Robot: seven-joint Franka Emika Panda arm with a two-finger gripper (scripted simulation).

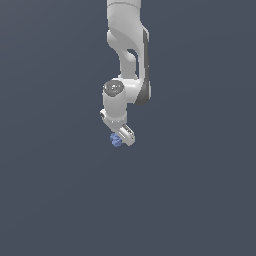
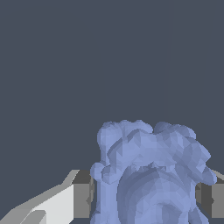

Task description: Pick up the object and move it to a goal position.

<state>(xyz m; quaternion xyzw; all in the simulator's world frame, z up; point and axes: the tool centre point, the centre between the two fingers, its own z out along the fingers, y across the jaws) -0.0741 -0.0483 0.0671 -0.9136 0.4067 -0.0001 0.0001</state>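
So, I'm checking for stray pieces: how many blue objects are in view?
1. The blue object sits at the gripper, between its fingers in the wrist view. No others show.

The light is even and soft, with a flat slate-grey backdrop that carries no cast shadows at all. The white arm (image 1: 127, 60) is lit from above and in front: its upper curves are bright, while its underside and the side toward the exterior view's right fall to dark grey. There is no glare and no blur, and the edges are crisp without bending at the corners. Up close, the blue object (image 2: 148, 175) shows faceted shading, paler on top, darker in its folds beside the end effector (image 2: 144, 197).
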